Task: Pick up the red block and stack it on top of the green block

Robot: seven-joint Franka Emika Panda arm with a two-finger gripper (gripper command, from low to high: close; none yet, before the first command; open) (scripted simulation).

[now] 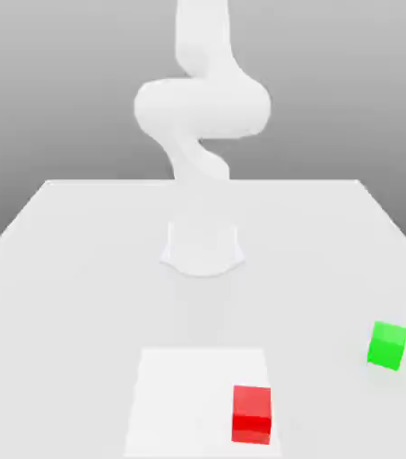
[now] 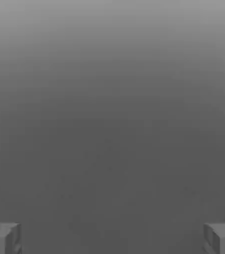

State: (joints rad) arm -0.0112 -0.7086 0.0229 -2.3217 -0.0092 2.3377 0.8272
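The white robot arm is rising from its round base at the far middle of the white table. Its two-finger gripper is standing wide, holding nothing. The small bright red cube is sitting near the front edge, with the small bright green cube lying apart toward the exterior view's right.

We looked over everything here and honestly can't find a single letter, number, logo or sign to read. The red block has plain faces with nothing printed on them, and so does the green block. The white tabletop carries no markings we can make out, and the white arm shows no brand name or sticker either.
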